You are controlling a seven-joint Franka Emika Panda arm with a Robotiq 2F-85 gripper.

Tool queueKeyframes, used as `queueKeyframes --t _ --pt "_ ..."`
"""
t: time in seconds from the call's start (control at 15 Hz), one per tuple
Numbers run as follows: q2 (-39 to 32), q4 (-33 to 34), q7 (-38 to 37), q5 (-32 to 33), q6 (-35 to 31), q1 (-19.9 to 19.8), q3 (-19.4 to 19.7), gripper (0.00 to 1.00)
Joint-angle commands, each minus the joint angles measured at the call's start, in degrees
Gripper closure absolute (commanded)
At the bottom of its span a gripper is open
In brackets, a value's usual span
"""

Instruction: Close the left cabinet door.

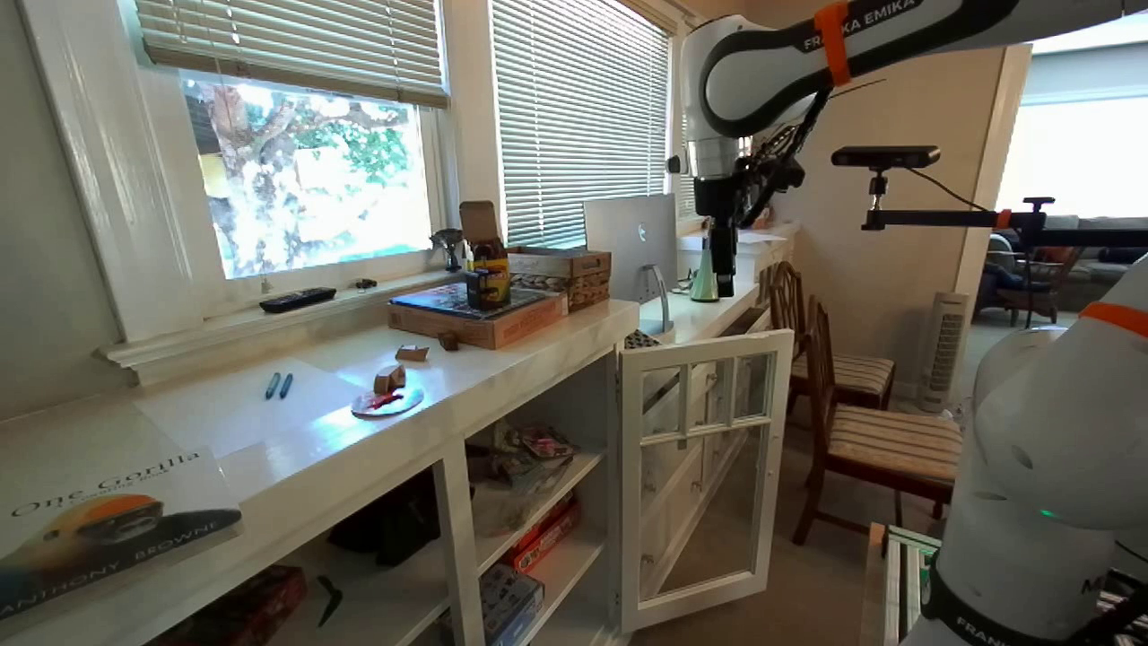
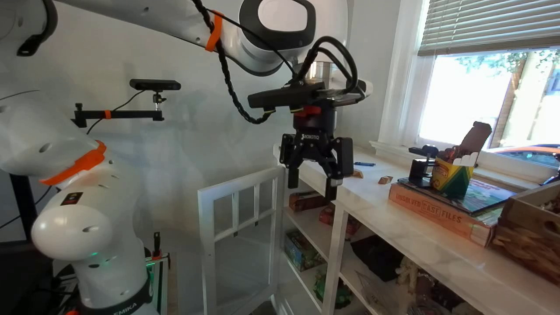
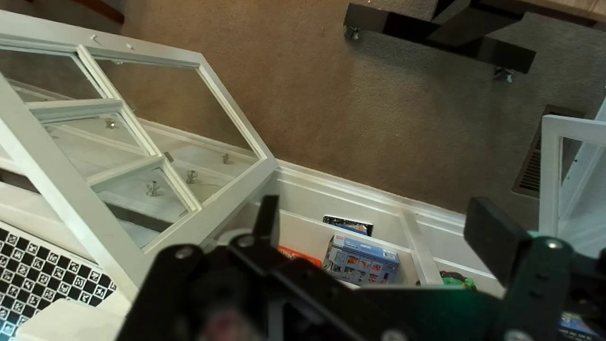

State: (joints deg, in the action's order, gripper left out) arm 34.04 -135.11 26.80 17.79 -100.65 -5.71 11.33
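The left cabinet door point(image 2: 245, 225), a white frame with glass panes, stands swung open, hinged at the cabinet's far end in an exterior view. Its frame edge shows at the right of the wrist view point(image 3: 550, 180). It is out of the exterior view where the matching right door point(image 1: 704, 430) also stands open; that door fills the wrist view's left side point(image 3: 142, 132). My gripper point(image 2: 311, 183) is open and empty, pointing down, at about counter height. In the wrist view its fingers point(image 3: 374, 213) are wide apart over the shelves between the two doors, touching neither.
The white counter point(image 1: 484, 381) bears a flat box point(image 1: 480, 327), a wooden crate point(image 2: 525, 238) and small cardboard pieces. Open shelves hold a blue box point(image 3: 362, 258). Chairs point(image 1: 888, 440) stand beyond the right door. A dark desk base point(image 3: 435, 38) is on the carpet.
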Motion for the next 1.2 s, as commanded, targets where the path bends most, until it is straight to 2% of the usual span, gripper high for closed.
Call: queueKeyframes --t 0.0,0.27,0.4,0.73,1.13 --pt "-0.69 -0.09 -0.22 -1.61 -2.76 2.01 0.38 0.0" --pt "-1.78 -1.56 0.44 -8.21 -11.49 6.36 -0.01 0.0" --pt "-2.89 -1.81 1.37 -12.92 -13.69 8.9 -0.31 0.0" --pt "-5.93 -1.19 2.89 -21.07 -11.3 13.82 -2.89 0.0" --pt "-8.53 -1.49 5.56 -23.19 -9.63 17.66 -7.65 0.0"
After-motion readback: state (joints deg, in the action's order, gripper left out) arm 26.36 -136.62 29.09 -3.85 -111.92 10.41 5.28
